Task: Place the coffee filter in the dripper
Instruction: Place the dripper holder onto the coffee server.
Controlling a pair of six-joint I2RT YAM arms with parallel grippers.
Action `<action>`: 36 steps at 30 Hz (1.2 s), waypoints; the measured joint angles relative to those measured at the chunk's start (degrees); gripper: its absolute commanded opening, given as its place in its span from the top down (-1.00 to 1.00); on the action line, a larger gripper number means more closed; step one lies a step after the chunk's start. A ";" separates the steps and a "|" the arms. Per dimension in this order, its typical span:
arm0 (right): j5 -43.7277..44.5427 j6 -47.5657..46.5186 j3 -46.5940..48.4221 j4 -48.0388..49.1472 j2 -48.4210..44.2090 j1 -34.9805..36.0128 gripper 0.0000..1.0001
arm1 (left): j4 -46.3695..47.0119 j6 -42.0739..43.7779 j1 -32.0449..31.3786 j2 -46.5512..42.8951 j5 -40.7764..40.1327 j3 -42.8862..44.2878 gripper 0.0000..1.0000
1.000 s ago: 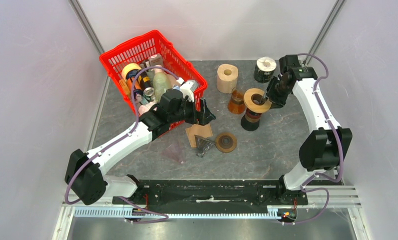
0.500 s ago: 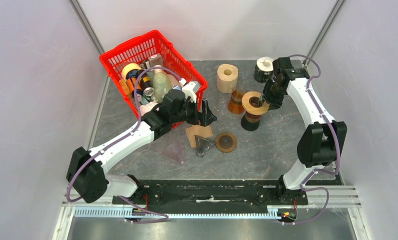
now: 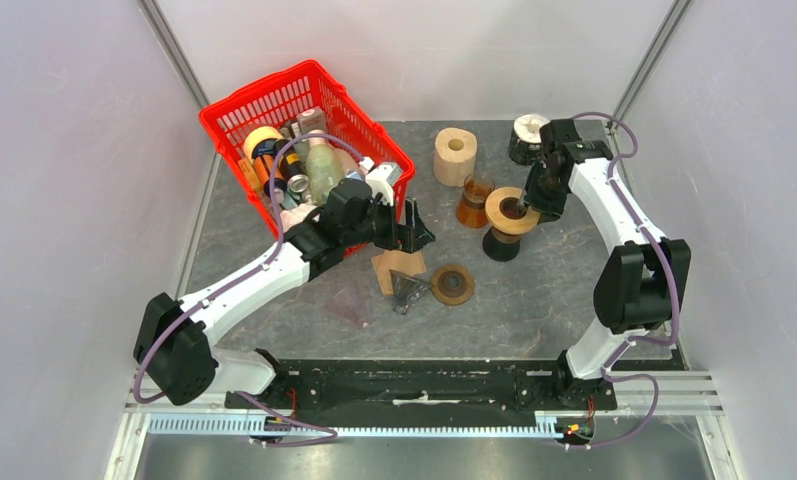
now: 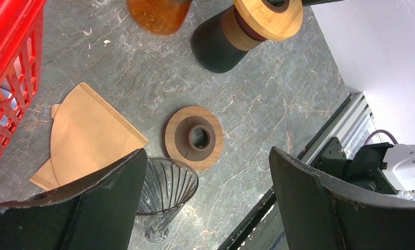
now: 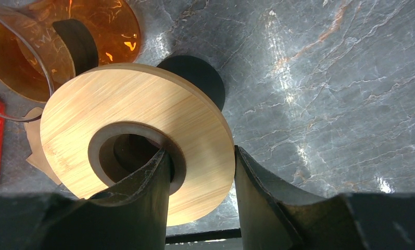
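1. Two grippers inspected. My left gripper [image 3: 414, 228] hangs just off the corner of the red basket [image 3: 259, 88] nearest the arm bases. Its jaws stand wide apart and nothing is between them.
2. Coffee filter [image 4: 88, 138]: a brown paper fan lying flat on the table [image 3: 534, 300], just beside that same basket corner and below my left gripper. Nothing grips it.
3. Glass dripper [image 4: 166, 190]: on the table at the filter's edge, on the side away from the basket. It lies on its side. The filter is not inside it.
4. Loose wooden collar [image 4: 176, 138]: flat on the table, just beside the dripper and a little farther from the basket.
5. My right gripper [image 5: 201, 156] works well apart from the basket. It is clamped on a wooden ring [image 5: 116, 104] atop a dark stand [image 4: 215, 47], one finger in the centre hole and the other against the outer rim.
6. Amber glass [image 4: 158, 13]: between the basket and the stand, close to the stand.
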 measured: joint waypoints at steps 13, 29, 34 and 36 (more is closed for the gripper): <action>1.68 0.33 -1.46 1.33 -1.25 0.66 -0.25 | -0.02 -0.07 -0.11 0.94 -0.15 0.76 -0.88; -1.79 -0.35 -3.54 4.76 -16.17 1.05 -0.94 | -1.22 -1.66 -0.44 0.37 -2.80 1.16 -0.89; -10.34 -0.20 -13.84 17.73 -30.75 1.05 -0.94 | -2.89 -2.58 -0.28 -3.39 -5.62 -0.59 -0.89; -15.50 -0.57 -18.01 23.30 -34.53 1.05 -0.94 | -3.65 -2.89 -0.17 -5.44 -6.64 -1.84 -0.89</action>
